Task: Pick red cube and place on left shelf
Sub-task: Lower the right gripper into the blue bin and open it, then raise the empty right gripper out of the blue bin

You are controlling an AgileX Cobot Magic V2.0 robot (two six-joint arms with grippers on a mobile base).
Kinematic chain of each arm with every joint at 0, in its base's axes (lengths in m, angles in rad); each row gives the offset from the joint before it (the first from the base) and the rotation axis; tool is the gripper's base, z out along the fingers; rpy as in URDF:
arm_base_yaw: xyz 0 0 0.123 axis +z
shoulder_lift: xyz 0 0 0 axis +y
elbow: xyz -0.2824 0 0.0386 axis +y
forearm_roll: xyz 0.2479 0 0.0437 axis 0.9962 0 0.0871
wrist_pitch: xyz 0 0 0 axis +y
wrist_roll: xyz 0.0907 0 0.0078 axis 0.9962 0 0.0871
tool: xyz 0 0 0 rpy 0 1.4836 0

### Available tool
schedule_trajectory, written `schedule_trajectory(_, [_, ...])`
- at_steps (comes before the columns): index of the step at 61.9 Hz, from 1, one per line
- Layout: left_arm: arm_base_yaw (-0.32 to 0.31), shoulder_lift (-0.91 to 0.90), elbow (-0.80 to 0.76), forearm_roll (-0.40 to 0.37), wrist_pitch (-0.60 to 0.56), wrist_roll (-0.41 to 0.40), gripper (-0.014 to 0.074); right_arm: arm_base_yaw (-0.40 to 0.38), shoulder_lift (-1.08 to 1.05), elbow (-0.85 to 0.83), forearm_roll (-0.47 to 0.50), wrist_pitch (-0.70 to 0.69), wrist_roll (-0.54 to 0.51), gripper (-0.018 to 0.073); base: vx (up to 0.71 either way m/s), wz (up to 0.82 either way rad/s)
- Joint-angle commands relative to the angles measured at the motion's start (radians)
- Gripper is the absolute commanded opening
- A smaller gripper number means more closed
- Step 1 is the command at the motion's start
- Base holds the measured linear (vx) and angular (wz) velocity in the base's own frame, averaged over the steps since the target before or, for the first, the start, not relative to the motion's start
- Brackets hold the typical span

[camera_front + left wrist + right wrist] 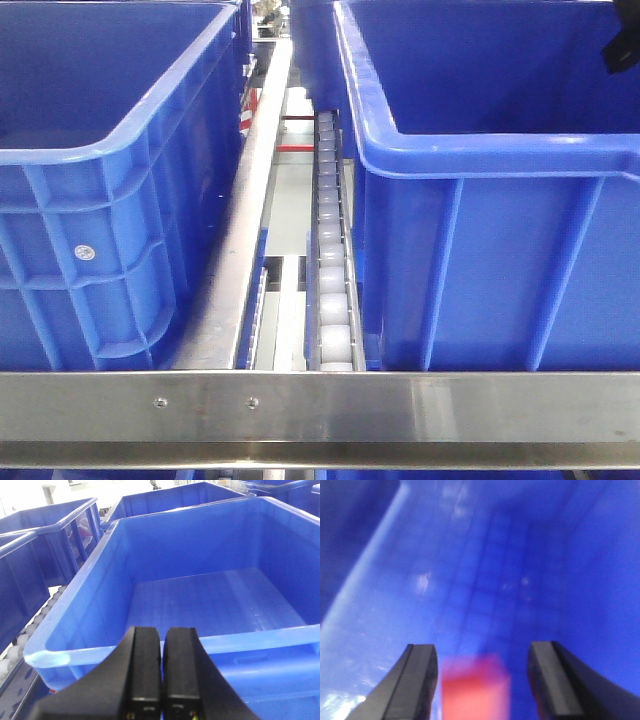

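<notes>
The right end effector [480, 680] is open inside a blue crate [485, 580]; the red cube [475, 690] sits between its fingers, blurred, with gaps on both sides. Whether the cube rests on the crate floor cannot be told. The left end effector [161, 672] is closed on nothing, above the near rim of another blue crate [210, 605] that holds nothing. Both crates stand on the left shelf [320, 405] beside a white roller track [330, 260].

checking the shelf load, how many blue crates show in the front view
2: one large dark-blue plastic crate at left, another at right, with the white roller track between them. More may sit beyond the frame.
</notes>
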Motion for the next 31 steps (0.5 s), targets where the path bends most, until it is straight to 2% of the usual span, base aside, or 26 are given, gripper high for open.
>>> schedule_trajectory(1, [-0.005,0.0,0.022,-0.005,-0.09,0.001,0.0106,0.0,-0.015,-0.04,-0.01,-0.095,-0.006,0.0505,0.0,0.0])
schedule_trajectory(20, [-0.005,0.0,0.022,-0.005,-0.09,0.001,0.0106,0.0,-0.041,-0.039,-0.01,-0.083,-0.006,0.0473,0.0,0.0])
schedule_trajectory(25, [-0.005,0.0,0.022,-0.005,-0.09,0.001,0.0106,0.0,-0.08,-0.023,-0.01,-0.088,-0.006,0.0396,0.0,0.0])
schedule_trajectory(31, [-0.005,0.0,0.022,-0.005,-0.09,0.001,0.0106,0.0,-0.156,0.013,-0.01,-0.104,-0.006,0.0221,0.0,0.0])
